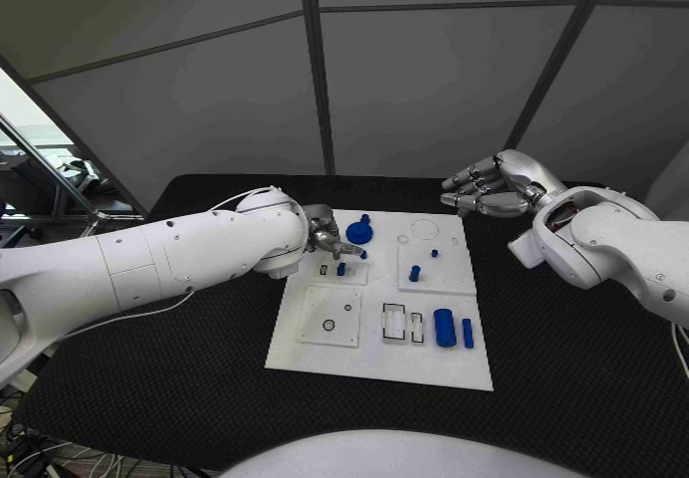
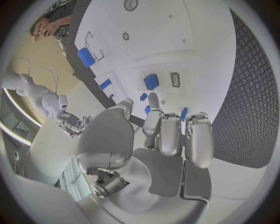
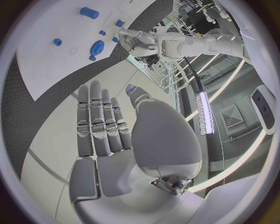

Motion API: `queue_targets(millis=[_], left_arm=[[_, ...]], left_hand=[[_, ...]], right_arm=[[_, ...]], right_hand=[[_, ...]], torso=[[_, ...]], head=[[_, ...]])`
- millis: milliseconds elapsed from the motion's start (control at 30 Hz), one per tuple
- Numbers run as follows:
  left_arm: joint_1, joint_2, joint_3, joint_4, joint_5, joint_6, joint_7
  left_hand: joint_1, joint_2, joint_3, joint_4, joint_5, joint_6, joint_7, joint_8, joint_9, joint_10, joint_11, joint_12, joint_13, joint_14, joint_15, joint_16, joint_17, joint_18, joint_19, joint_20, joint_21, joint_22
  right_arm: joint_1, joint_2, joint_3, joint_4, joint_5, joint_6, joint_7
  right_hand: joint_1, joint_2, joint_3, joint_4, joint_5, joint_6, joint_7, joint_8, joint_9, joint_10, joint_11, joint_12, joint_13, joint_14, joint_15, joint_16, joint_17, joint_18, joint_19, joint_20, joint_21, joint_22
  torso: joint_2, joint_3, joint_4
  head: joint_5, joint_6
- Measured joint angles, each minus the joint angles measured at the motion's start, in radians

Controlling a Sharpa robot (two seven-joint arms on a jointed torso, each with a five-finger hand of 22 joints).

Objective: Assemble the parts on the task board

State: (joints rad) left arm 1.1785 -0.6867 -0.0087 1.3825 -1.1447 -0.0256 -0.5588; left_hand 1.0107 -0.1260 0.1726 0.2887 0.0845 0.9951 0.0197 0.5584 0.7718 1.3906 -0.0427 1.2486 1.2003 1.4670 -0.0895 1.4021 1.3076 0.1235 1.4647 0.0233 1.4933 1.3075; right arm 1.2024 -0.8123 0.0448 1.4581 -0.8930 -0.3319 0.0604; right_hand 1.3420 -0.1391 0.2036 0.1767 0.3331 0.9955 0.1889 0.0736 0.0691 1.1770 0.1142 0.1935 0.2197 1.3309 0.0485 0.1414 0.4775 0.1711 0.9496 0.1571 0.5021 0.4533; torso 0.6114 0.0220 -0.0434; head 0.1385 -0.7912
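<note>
head view / task board (image 1: 376, 351): white plate mid-table on black table (image 1: 574, 339), long axis running away from robot.
head view / parts: blue cylinder (image 1: 444, 328) plus thin blue bar (image 1: 468, 333) lying side by side near the right of the board's near half; round blue disc (image 1: 359, 232) at far left; small blue peg (image 1: 415, 272) and another (image 1: 435, 253) standing mid-board.
head view / left hand (image 1: 325, 237): over the board's far-left corner, just beside the disc, fingers bent down toward a small blue piece (image 1: 342, 268); contact or grip there cannot tell.
head view / right hand (image 1: 491, 187): off the board, beyond its far-right corner, above the table, fingers nearly straight, nothing in them.
left wrist view / left hand (image 2: 169, 135): fingertips close over the board, small blue pieces just past them; grip cannot tell.
left wrist view / parts: blue block (image 2: 151, 81) beside a rectangular slot.
right wrist view / right hand (image 3: 111, 126): palm flat, fingers straight and side by side, thumb out, holding nothing.
right wrist view / parts: disc (image 3: 97, 47) and cylinder (image 3: 89, 12) on the board, well apart from the hand.
</note>
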Motion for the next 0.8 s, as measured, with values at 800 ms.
queue_targets(millis=[800], left_arm=[[0.059,0.075,0.062,-0.248,0.051,0.146,0.017]], left_hand=[[0.165,0.067,-0.116,-0.005,0.0,-0.098,0.073,-0.154,-0.148,-0.138,0.06,-0.178,-0.183,-0.002,0.034,-0.004,0.0,0.0,0.002,0.027,-0.058,0.0]], right_arm=[[0.0,0.007,0.0,-0.014,0.011,0.001,0.001]], right_hand=[[0.0,0.0,-0.006,0.0,0.015,0.0,0.0,0.0,0.0,-0.007,0.0,0.0,-0.012,0.0,0.0,-0.011,-0.006,0.0,0.007,0.007,-0.015,-0.012]], torso=[[0.003,0.0019,-0.0027]], head=[[0.009,0.009]])
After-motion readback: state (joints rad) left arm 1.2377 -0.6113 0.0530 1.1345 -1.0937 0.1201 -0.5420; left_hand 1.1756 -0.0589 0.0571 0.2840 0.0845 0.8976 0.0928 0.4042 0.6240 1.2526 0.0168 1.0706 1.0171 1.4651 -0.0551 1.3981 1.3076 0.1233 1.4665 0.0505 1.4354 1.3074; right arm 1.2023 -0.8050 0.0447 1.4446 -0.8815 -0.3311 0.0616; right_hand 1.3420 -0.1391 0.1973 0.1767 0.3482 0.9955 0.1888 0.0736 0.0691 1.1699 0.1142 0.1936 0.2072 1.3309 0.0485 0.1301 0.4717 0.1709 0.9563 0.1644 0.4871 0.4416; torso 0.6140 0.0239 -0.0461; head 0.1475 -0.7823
